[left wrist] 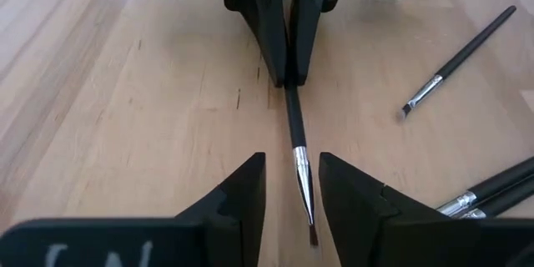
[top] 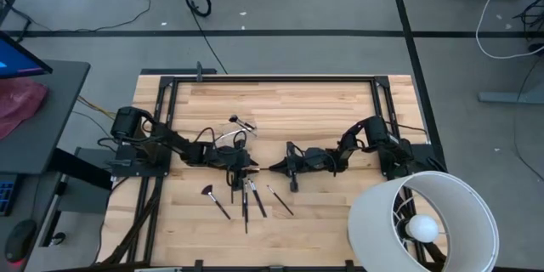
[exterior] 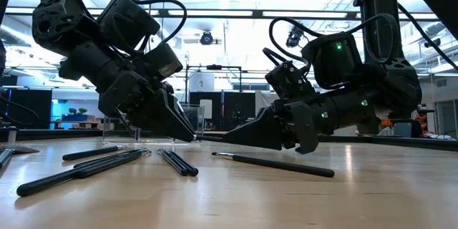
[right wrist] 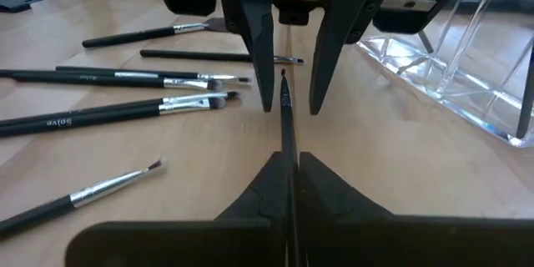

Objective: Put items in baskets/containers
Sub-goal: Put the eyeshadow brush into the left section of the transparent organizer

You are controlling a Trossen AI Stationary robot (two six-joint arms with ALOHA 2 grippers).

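Held level just above the middle of the worktop [top: 323,110]: one thin brush [left wrist: 294,125], dark handle, silver collar, small bristle tip. Clamped at the handle end by the right hand [right wrist: 288,163], fingers pressed tight together on it, so that the bristle end juts free towards the other arm. Straddling that free end: the left hand [left wrist: 292,175], fingers part open with a gap showing on either side of the silver collar, gripping nothing yet. Looks like a pass from one hand to the other, probably to let the left arm carry the brush on. Just beside the meeting hands, on the left arm's side: the clear plastic container [right wrist: 450,50], glinting at its edges, with a few brushes already in it. Nearer the front edge of the worktop: more brushes [top: 246,197], lying loose and flat, some close together, waiting their turn. Off at the right front corner: a big white lamp shade [top: 425,221], well apart from the work.
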